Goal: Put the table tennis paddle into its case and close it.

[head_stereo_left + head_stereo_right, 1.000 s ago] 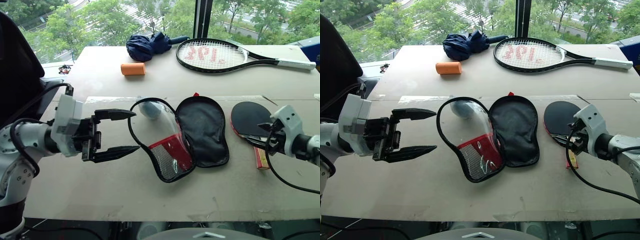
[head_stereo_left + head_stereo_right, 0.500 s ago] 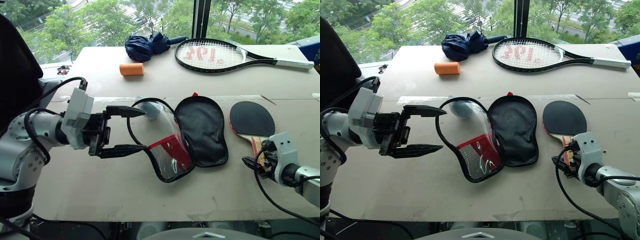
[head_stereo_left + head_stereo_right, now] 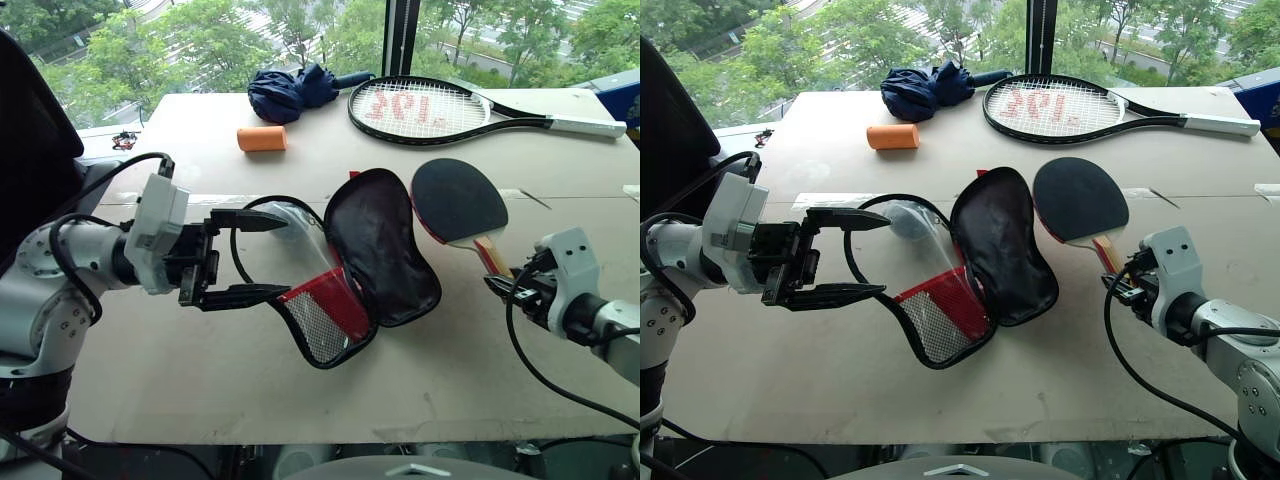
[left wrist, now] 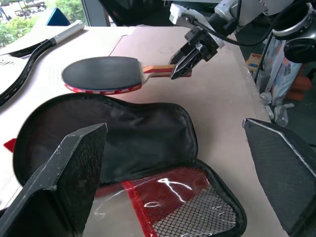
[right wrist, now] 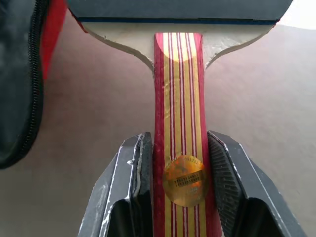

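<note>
The table tennis paddle (image 3: 460, 198), with its black face and red edge, is raised off the table beside the open case (image 3: 380, 245). Its rim is close to, perhaps against, the case's black half, which stands tilted up. My right gripper (image 3: 497, 283) is shut on the striped handle (image 5: 178, 98), one finger on each side. The left gripper (image 3: 275, 257) is open at the case's other half, its fingers (image 4: 74, 173) straddling the edge of the clear panel and red mesh pocket (image 3: 325, 310).
A large tennis racket (image 3: 430, 108), a dark blue folded umbrella (image 3: 295, 88) and an orange cylinder (image 3: 262, 138) lie on the far table. A pale round thing (image 3: 290, 215) shows behind the clear panel. The table's front edge (image 3: 300, 425) is close below the case.
My right gripper has shut on the paddle's handle and carried the paddle up and left to the case. The case's black half has tipped up and the case has slid left. The left gripper moved in towards the case.
</note>
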Robot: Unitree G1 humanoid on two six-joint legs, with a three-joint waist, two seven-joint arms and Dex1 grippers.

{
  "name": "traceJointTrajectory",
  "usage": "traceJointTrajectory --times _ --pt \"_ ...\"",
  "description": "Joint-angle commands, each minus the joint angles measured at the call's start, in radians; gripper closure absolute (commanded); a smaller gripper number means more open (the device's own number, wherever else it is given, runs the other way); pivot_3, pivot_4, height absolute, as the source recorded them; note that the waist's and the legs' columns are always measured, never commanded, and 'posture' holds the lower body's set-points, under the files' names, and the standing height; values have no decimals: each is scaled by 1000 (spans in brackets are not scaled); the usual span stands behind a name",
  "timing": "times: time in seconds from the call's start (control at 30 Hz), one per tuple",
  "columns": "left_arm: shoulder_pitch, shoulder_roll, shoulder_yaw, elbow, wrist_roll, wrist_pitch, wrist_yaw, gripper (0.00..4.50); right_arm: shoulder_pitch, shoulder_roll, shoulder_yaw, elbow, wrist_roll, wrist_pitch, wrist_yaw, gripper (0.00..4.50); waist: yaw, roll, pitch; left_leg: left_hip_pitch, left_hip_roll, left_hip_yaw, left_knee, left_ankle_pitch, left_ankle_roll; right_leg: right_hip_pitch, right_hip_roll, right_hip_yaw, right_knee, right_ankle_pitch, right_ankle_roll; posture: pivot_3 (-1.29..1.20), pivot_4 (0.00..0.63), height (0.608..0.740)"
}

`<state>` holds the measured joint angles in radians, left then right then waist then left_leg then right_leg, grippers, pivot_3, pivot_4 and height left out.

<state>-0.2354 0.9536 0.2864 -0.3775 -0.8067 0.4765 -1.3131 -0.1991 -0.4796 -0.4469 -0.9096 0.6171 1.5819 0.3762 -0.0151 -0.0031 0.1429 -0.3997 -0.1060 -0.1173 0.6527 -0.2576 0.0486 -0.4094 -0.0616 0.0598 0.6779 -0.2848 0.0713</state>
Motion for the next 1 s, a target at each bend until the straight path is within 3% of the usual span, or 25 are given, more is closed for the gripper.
traceJointTrajectory --times 0.03,0.17,0.3,0.47,0.57,0.7,0.87,1.0 --pt "2 5 23 -2 2 -20 -6 0 -45 33 -8 -62 33 32 -18 3517 6 0 0 0 0 0 0 0 0 0 0 0 0 0 0 0 150 723" --pt "14 6 34 -2 4 -29 -6 0 -63 28 31 -49 9 33 -71 3517 3 0 0 0 0 0 0 0 0 0 -1 -3 0 0 0 0 150 723" --pt "26 7 47 -1 6 -35 -10 0 -66 -53 25 5 -52 21 -96 3517 2 0 0 0 0 0 0 0 0 -1 -1 -3 0 0 0 0 150 723" --pt "45 4 58 2 15 -52 -15 0 -56 -150 2 73 -88 -48 -69 3517 1 0 0 0 0 0 0 0 0 -1 -1 -3 0 0 0 0 150 723" --pt "47 3 57 5 17 -58 -15 0 -89 -154 -12 77 -61 -42 -33 3517 -1 0 0 0 0 1 0 0 0 -1 -1 -3 0 0 0 0 150 723" --pt "50 3 55 12 21 -68 -17 0 -139 -65 25 28 -7 28 -19 3517 -2 0 0 0 0 0 0 0 0 -1 -1 -3 0 0 0 0 150 723" --pt "50 3 56 30 34 -84 -19 0 -146 132 178 19 -51 33 -155 3517 -1 0 0 0 0 0 0 0 0 -1 -1 -3 0 0 0 0 150 723" --pt "49 7 59 45 39 -95 -25 0 -133 221 273 28 -83 32 -214 3517 -1 0 0 0 0 1 0 0 0 -2 -1 -3 1 0 0 0 150 723"
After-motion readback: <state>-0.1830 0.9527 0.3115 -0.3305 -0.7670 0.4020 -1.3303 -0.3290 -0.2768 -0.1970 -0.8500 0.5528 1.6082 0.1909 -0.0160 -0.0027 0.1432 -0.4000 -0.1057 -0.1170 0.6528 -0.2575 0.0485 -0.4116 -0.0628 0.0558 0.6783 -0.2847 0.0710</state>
